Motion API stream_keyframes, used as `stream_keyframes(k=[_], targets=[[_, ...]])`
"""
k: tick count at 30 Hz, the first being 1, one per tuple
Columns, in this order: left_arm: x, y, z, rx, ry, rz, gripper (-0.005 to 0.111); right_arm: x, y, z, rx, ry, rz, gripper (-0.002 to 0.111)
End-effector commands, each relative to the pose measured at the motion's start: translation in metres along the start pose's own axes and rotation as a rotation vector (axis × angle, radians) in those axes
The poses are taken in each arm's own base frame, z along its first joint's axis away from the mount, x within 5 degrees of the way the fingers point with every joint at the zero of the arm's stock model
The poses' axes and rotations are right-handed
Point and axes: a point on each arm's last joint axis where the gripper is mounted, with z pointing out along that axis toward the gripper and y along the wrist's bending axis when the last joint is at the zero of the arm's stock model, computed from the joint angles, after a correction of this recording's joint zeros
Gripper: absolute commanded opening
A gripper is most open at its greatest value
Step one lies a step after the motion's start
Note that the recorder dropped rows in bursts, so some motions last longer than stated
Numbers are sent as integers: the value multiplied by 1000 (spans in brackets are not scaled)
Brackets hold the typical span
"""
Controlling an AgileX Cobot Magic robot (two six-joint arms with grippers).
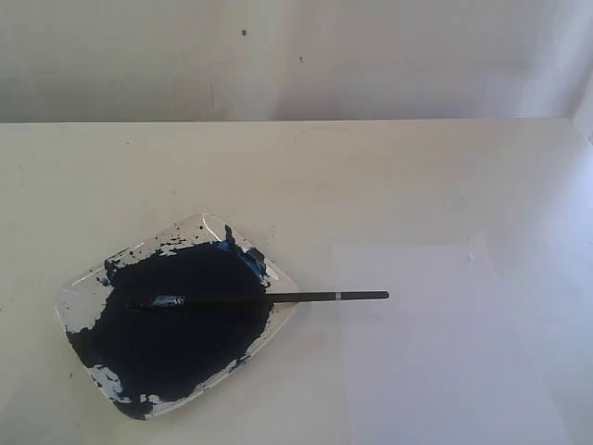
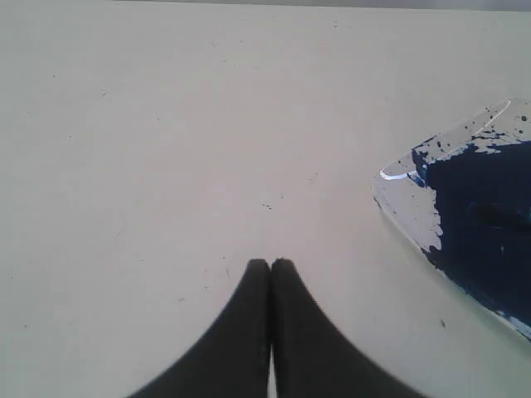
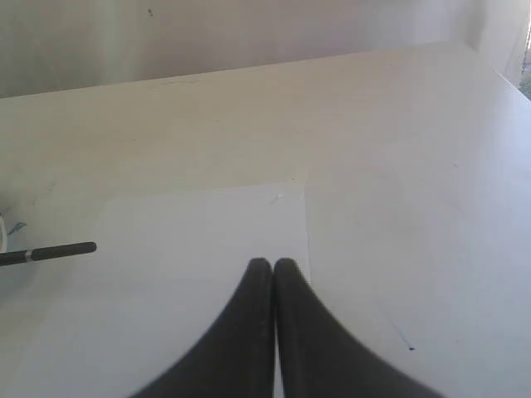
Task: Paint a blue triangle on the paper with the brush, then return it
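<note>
No readable text, labels, brands or numbers in any view

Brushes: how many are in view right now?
1. The brush lies across the paint dish, tip in the blue paint, handle pointing toward the paper. No others visible.

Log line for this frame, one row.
brush: lying across dish, tip in paint | paper: blank | left gripper: shut, empty | right gripper: shut, empty, over paper

Bright, washed-out daylight from right; soft focus, faint shadows.
</note>
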Motion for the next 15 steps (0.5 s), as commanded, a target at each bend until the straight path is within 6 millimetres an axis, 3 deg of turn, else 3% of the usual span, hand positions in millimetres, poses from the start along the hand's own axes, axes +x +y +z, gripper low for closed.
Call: stream_keyframes(k=[1, 9, 15], targets=[[0, 0, 0, 7, -4, -12, 0, 0, 0, 0, -1, -8, 0, 0], [0, 0, 0, 7, -4, -12, 0, 0, 0, 0, -1, -8, 0, 0], [0, 0, 0, 7, -4, -12, 0, -12, 0, -1, -2, -138, -24, 0]])
